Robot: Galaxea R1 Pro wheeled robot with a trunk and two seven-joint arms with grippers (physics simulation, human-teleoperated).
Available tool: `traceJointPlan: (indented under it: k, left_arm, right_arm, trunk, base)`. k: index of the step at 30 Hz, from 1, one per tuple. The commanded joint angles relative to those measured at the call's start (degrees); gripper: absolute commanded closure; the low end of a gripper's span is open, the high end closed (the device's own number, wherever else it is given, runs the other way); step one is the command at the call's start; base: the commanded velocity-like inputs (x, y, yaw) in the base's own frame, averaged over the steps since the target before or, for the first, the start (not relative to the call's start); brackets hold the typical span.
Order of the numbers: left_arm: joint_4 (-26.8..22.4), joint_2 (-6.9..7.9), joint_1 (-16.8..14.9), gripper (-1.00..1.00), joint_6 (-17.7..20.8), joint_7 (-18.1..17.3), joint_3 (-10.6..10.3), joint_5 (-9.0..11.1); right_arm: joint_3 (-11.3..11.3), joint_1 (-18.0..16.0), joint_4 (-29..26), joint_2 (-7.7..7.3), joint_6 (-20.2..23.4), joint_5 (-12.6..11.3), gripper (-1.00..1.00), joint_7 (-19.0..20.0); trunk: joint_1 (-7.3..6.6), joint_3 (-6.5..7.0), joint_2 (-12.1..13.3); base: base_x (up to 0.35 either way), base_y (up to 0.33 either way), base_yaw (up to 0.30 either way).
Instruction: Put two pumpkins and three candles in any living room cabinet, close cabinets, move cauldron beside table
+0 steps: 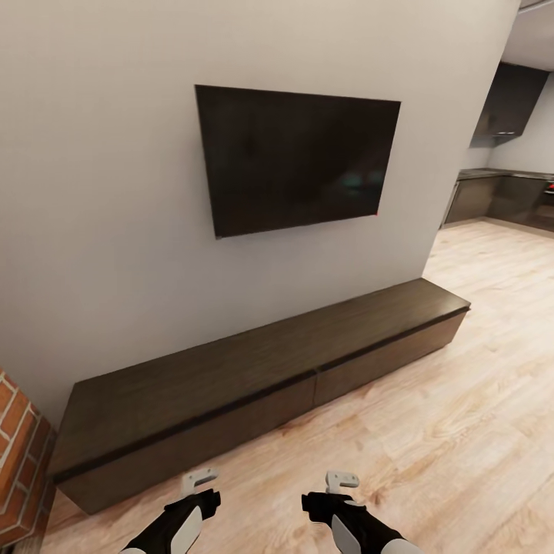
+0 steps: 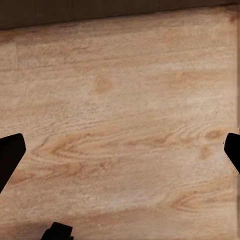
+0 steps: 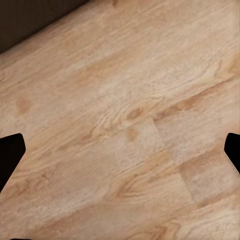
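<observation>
Head view, read left to right: I note a brick corner (image 1: 17, 454) at the frame's left edge, then the cabinet (image 1: 254, 377) running along the grey wall (image 1: 100, 192), with a dark TV (image 1: 296, 158) mounted above it. I see both drawer fronts flush with the carcass, so the cabinet reads as closed and its contents are hidden from me. Its top is bare dark wood. Further right, grey kitchen units (image 1: 500, 196) stand in the far room. Wood floor (image 1: 462, 400) lies in front of the cabinet.

My left gripper (image 1: 198, 481) and right gripper (image 1: 341, 482) hang low over the floor, just short of the cabinet front, touching nothing. In the wrist views I see each gripper's dark fingers (image 2: 10, 155) (image 3: 10, 157) spread to opposite edges with bare planks between them, so both jaws stand wide apart and empty.
</observation>
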Motion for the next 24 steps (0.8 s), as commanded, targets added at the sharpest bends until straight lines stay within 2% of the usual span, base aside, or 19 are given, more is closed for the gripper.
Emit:
traceJointPlan:
  k: [1,24]
  left_arm:
    - [-0.14,-0.03,0.00,-1.00,0.32,0.21,0.11,0.16]
    - [-0.14,-0.03,0.00,-1.00,0.32,0.21,0.04,0.16]
  right_arm:
    - [0.30,0.00,-0.13,0.00,0.33,-0.57,-1.00,-0.26]
    - [0.30,0.00,-0.11,0.00,0.38,-0.55,-1.00,-0.30]
  trunk:
    - [0.02,-0.05,-0.02]
    - [0.02,-0.05,-0.02]
  base:
    - [0.196,-0.098,0.000]
    - [0.018,-0.010,0.000]
